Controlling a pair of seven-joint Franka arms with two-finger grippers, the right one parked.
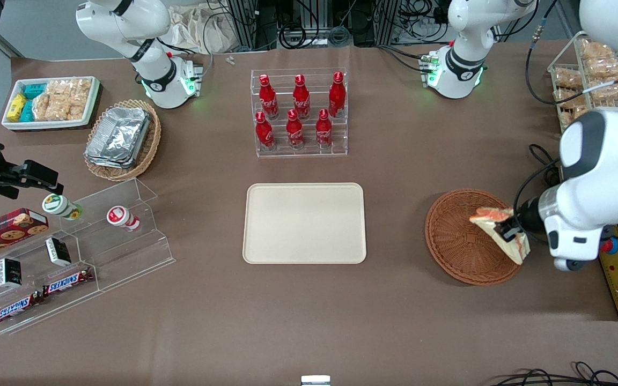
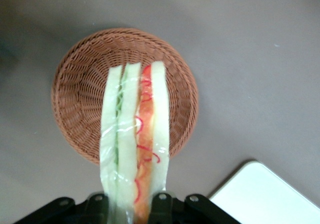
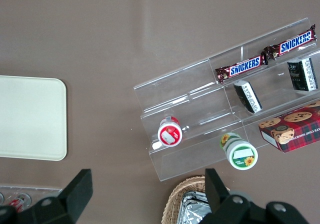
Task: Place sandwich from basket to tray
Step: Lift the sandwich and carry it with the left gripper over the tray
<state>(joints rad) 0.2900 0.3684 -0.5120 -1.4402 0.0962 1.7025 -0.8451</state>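
My gripper (image 1: 508,231) is shut on the sandwich (image 1: 502,229), a clear-wrapped wedge of pale bread with red and green filling, and holds it in the air above the basket's rim. The left wrist view shows the sandwich (image 2: 134,139) hanging between the two fingers (image 2: 161,206), over the round reddish-brown wicker basket (image 2: 80,94). The basket (image 1: 456,241) has nothing else in it. The cream tray (image 1: 304,222) lies flat mid-table, toward the parked arm's end from the basket; one corner of the tray (image 2: 270,196) shows in the left wrist view.
An acrylic rack of red cola bottles (image 1: 299,112) stands farther from the front camera than the tray. A tan oval basket of foil containers (image 1: 122,138) and an acrylic snack stand (image 1: 73,252) lie toward the parked arm's end. A wire rack of bagged snacks (image 1: 588,75) stands by the working arm.
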